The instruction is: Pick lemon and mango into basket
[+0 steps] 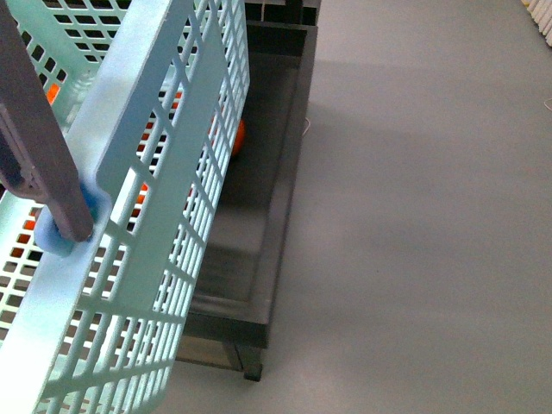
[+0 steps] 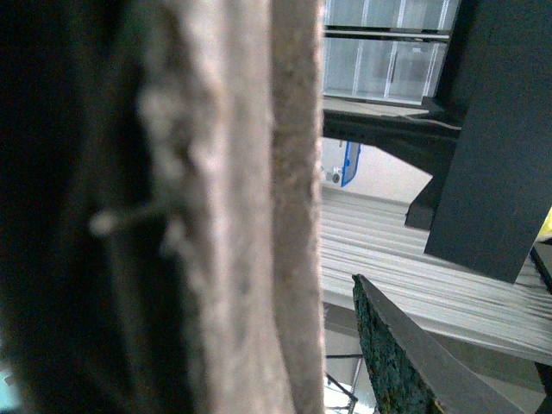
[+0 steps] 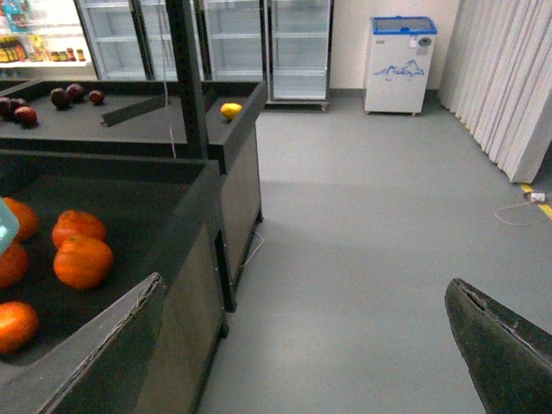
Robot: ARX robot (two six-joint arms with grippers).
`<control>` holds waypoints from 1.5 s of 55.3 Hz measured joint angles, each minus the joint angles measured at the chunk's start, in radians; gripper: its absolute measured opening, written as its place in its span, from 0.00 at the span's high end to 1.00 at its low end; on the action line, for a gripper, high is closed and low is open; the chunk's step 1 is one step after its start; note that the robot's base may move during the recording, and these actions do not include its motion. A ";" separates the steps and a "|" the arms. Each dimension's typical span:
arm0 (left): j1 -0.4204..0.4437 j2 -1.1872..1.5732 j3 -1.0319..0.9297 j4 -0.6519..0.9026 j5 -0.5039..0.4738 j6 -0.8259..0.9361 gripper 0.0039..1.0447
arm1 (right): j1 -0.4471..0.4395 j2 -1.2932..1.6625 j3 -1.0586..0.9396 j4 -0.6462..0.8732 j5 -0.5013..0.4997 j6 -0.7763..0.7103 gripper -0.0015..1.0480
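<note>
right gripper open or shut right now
Open. The right gripper shows its two fingers far apart, only bare grey floor between them, nothing held.

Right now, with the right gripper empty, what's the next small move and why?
Probably swing the right gripper toward the yellow fruit on the farther dark stand. Its jaws are open and empty, the nearer bin shows only orange fruits, and I cannot tell whether that yellow one is lemon or mango.
</note>
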 joint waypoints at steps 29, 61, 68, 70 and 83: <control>0.000 0.000 0.000 0.000 -0.002 0.002 0.73 | 0.000 0.000 0.000 0.000 0.000 0.000 0.08; 0.000 0.000 0.000 0.000 -0.002 0.001 0.73 | 0.000 0.000 0.000 0.000 -0.001 0.000 0.08; 0.000 0.000 0.000 0.000 -0.001 0.000 0.73 | 0.000 0.000 0.000 0.000 -0.002 0.000 0.08; 0.000 0.000 0.000 0.000 0.000 0.000 0.73 | 0.000 0.000 0.000 0.000 -0.001 0.000 0.08; 0.000 0.000 0.000 0.000 0.000 0.001 0.73 | 0.000 0.000 0.000 0.000 -0.002 0.000 0.08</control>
